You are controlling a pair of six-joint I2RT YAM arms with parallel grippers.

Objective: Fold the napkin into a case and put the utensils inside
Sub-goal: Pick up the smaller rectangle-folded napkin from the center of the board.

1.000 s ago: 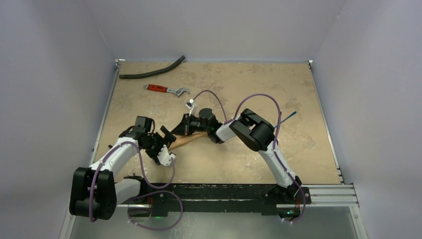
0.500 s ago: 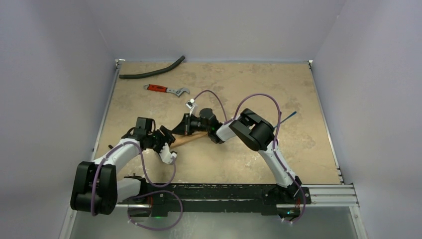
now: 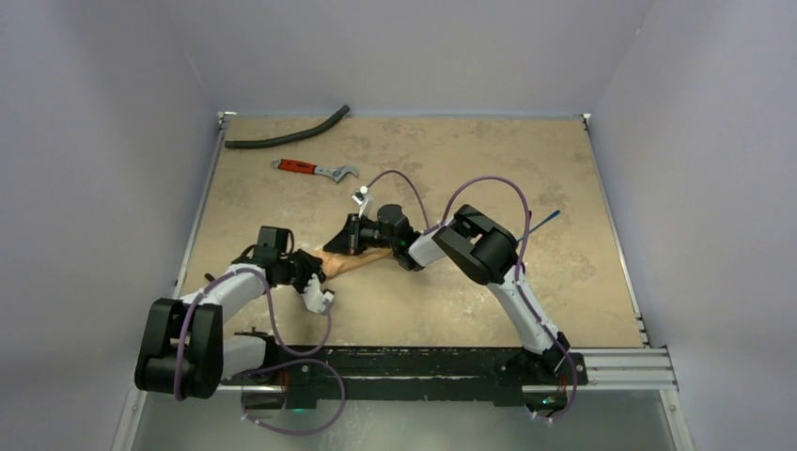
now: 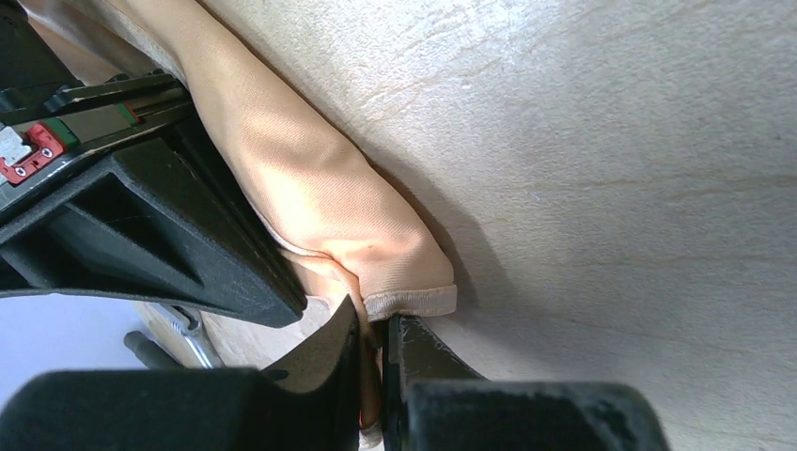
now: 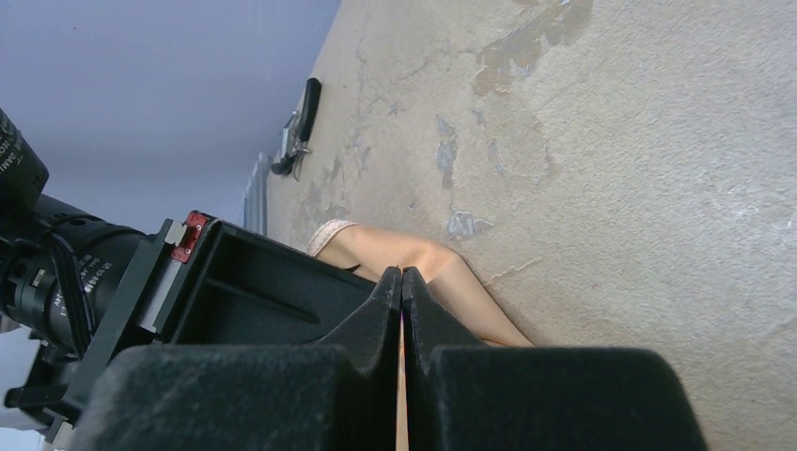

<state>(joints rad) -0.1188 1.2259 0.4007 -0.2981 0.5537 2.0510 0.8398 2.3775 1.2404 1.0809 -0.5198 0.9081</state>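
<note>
Two grippers, one cloth: left gripper (image 4: 376,324) pinched narrow on the hemmed corner of the napkin (image 4: 320,197); right gripper (image 5: 401,277) closed at the same end; napkin bunched mid-table (image 3: 451,160); folding step in hand, case unformed; next move calls for drawing the cloth flat without slip; blue fork (image 3: 543,223) well apart, rightward.

I'm in a lab test cell: bare pale walls (image 3: 423,47) box in the stone-patterned counter (image 3: 564,178); left arm (image 3: 223,289) and right arm (image 3: 522,301) sit on a black rail (image 3: 423,361).
</note>
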